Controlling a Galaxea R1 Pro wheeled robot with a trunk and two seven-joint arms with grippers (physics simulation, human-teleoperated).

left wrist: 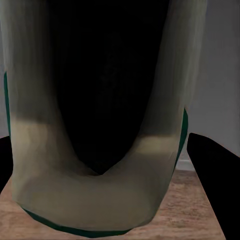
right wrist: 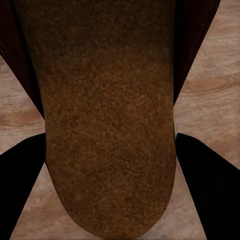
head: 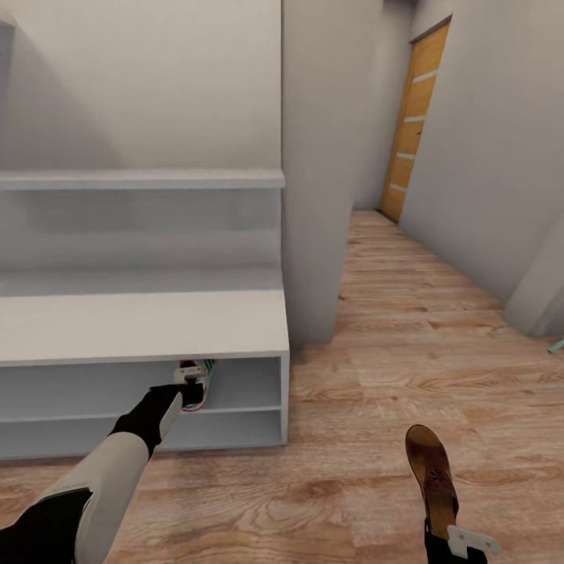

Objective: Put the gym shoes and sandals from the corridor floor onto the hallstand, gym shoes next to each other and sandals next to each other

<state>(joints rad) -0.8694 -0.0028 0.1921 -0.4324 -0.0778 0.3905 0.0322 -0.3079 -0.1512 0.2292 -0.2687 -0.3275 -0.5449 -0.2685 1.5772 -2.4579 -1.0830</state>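
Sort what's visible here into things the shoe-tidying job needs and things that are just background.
Job:
- gym shoe, held by the left gripper at the hallstand's upper open shelf row
- sandal, held by the right gripper above the corridor floor

Background:
- wooden door
- grey pillar
- small teal object at the right edge

Showing matt, pale grey painted board on the hallstand [head: 141, 325], smooth and unmarked. Showing light brown wood planks with grain and knots on the corridor floor [head: 376, 345], faintly sheened. Looking like rough, grainy tan suede on the sandal [right wrist: 110, 130] insole, brown leather at its strap. Appearing soft, off-white and matt on the gym shoe [left wrist: 85, 200], teal-edged.
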